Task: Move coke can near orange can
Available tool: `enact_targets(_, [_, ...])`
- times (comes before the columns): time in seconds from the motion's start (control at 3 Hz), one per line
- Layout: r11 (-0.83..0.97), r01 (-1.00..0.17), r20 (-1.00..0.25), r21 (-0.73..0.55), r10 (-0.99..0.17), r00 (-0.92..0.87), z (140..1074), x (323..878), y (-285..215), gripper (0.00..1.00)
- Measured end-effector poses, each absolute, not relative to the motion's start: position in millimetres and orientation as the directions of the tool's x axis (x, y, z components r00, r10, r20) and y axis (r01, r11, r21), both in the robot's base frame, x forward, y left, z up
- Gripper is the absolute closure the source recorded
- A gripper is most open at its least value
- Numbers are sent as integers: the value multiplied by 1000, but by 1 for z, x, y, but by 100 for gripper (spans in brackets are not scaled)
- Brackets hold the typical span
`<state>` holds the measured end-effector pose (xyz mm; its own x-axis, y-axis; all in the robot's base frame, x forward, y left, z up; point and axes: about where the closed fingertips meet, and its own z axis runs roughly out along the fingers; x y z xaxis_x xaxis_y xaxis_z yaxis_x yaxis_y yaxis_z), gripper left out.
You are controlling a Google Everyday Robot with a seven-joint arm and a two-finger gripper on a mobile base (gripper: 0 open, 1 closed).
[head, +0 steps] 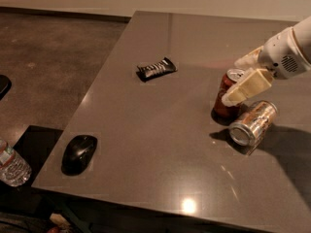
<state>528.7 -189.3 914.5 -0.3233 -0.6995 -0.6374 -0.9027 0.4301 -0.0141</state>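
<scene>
The red coke can point(223, 100) stands upright on the dark grey table point(160, 130), right of the middle. The orange can point(252, 123), silver and orange-tan, lies on its side just right of and in front of it, almost touching. My gripper point(231, 83) reaches in from the right on a white arm. Its near finger point(247, 86) crosses the front of the coke can's upper part. Its far finger point(249, 58) sits behind the can's top. The jaws are open around the coke can.
A black snack wrapper point(156, 69) lies on the table at the back middle. A black computer mouse point(78, 153) sits near the front left corner. A plastic water bottle point(12, 166) is on the floor off the table's left edge.
</scene>
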Motion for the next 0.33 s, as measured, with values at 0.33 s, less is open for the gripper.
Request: enact_targets(0.33, [430, -903, -637, -14, -699, -323, 914, 529, -189, 0])
